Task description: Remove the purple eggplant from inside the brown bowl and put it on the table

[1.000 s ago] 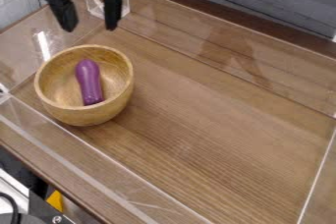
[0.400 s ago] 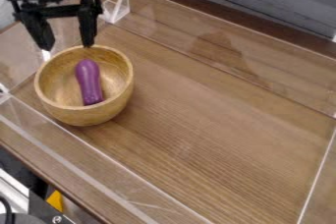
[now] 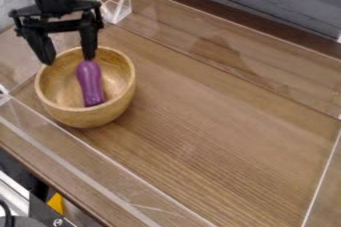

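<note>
Purple eggplant (image 3: 90,82) lying inside brown bowl (image 3: 119,103), long axis running roughly twelve to six o'clock. Gripper (image 3: 62,46) hanging just above the bowl's eleven o'clock rim, jaws spread wide, holding nothing. Eggplant toward five o'clock from the jaws, close below. Bare surface (image 3: 226,121) waiting toward three o'clock.

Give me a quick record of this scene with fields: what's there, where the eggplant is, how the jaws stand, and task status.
eggplant: lying inside the bowl, lengthwise, not held
bowl: upright on the table, left side of the view
table: wood-grain top with clear walls
gripper: above the bowl's far rim, pointing down, jaws open, empty
task status: eggplant not yet gripped or lifted
</note>
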